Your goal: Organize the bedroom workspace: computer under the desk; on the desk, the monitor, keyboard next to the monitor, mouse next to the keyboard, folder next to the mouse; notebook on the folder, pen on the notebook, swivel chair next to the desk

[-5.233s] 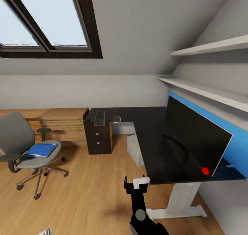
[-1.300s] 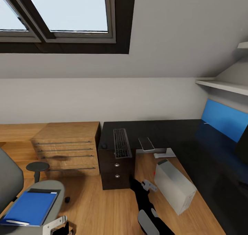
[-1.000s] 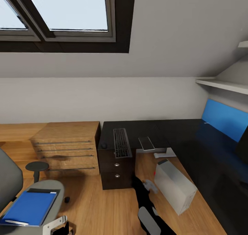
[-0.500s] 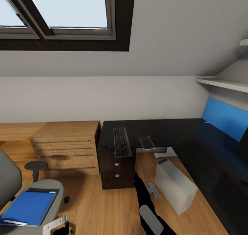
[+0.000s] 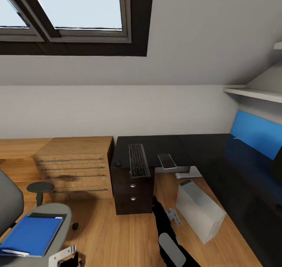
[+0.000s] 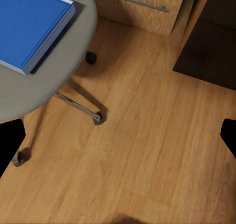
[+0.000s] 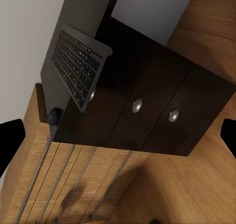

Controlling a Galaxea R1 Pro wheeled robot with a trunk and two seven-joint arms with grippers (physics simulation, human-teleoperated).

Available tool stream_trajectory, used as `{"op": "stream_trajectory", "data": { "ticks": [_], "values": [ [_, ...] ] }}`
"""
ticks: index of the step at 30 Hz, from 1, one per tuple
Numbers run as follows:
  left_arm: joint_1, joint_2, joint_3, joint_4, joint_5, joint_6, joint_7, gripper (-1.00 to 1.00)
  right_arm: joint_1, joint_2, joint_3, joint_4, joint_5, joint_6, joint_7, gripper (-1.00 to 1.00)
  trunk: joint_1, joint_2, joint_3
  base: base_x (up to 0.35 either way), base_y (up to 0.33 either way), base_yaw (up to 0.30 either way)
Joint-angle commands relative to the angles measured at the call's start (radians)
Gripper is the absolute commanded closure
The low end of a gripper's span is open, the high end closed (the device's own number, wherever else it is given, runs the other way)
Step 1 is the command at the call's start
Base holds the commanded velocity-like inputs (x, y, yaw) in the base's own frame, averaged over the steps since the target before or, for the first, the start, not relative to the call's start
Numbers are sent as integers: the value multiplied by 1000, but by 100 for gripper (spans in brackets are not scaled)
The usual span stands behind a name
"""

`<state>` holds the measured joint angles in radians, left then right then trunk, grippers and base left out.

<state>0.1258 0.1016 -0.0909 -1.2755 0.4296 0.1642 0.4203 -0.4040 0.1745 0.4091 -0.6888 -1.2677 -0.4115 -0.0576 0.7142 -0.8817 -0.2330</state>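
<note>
- We think the step in hand is getting to the keyboard (image 5: 138,161) so we can carry it over beside the monitor (image 5: 276,162).
- The keyboard lies on the short end of the desk (image 5: 203,149), above the drawers (image 7: 147,106). One end of it sticks out past the desk edge.
- The little black mouse (image 5: 118,164) sits just beside the keyboard, and the notebook (image 5: 167,161) lies near it on the other side.
- The right gripper (image 5: 172,216) hangs low in front of the drawers. Its fingers are spread wide and it holds nothing.
- The left gripper (image 5: 62,256) hovers near the swivel chair (image 5: 58,220). Its fingers are spread wide too, and it holds nothing.
- The blue folder (image 5: 29,235) lies flat on the chair seat. The computer (image 5: 199,212) stands on the floor under the desk.
- To do this well, we should lift the right arm up to desk height first, so it does not bump the drawers.
- We should come at the end that sticks out and pinch it by its long sides.
- We should keep away from the mouse, because it could roll off.
- About five seconds ago we looked at the desk from farther off and saw the whole monitor. Our camera has moved since then, so now we are close to the short end.
- Over the last second the right gripper has dipped and turned a little. The keyboard, mouse, notebook and folder have stayed put.
</note>
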Motion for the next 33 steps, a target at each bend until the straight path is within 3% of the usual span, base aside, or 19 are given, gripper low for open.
{"op": "stream_trajectory", "data": {
  "ticks": [1,33],
  "values": [
    [0,1,-3,-2,7,3,8,-100,-1,0,4,0,-3,-6,-5,-100,4,-8,-4,0,0,0],
    [0,1,-3,-2,8,3,8,-100,-1,0,0,0,-2,-7,-6,-100,127,-232,-105,0,0,0]
  ]
}}
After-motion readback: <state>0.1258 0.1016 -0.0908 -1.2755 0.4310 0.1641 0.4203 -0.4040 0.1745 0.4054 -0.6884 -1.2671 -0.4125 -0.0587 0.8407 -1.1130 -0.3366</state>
